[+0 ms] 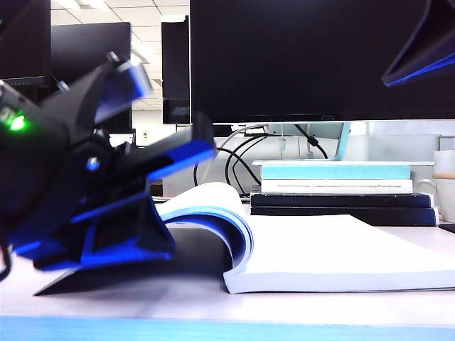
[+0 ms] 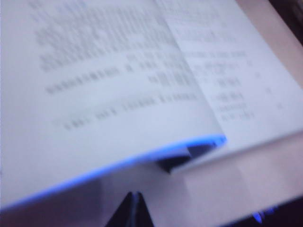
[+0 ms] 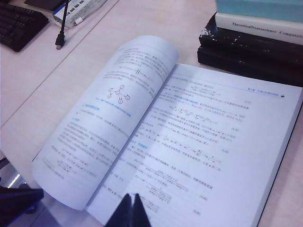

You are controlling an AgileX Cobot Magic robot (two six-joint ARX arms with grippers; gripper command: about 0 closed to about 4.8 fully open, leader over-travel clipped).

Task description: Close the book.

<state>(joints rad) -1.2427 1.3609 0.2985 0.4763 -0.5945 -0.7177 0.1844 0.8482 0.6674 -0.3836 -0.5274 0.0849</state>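
A: The book (image 1: 334, 249) lies open on the bench (image 1: 213, 298), thick block of pages flat on the right, thin left section bowed up in an arch. Stack of books (image 1: 341, 192) sits just behind it on the far right.

B: Why is the left side arched?

A: Looks like the left end effector (image 1: 153, 167) is under it at the near left, prying that section off the bench so it can swing over the spine. Dark cover slants under the arm there. That's a guess from the pose; the contact itself is hidden.

B: Left end effector state?

A: Closed, holding nothing. Exterior view is motion blurred, two blue-edged fingers are together. Left wrist view shows blurry printed pages, the bench and the closed fingertips, blue cover edge close to the camera, so the book is right in front of and above it.

B: Right end effector?

A: Right end effector (image 3: 131, 210) hangs above the near edge of the book, looking down on the open spread. Tips appear pressed together, nothing between them. Not touching the pages.

B: Other stuff?

A: Keyboard (image 3: 19, 23) and a cable (image 3: 60, 33), far left, well apart from the book.
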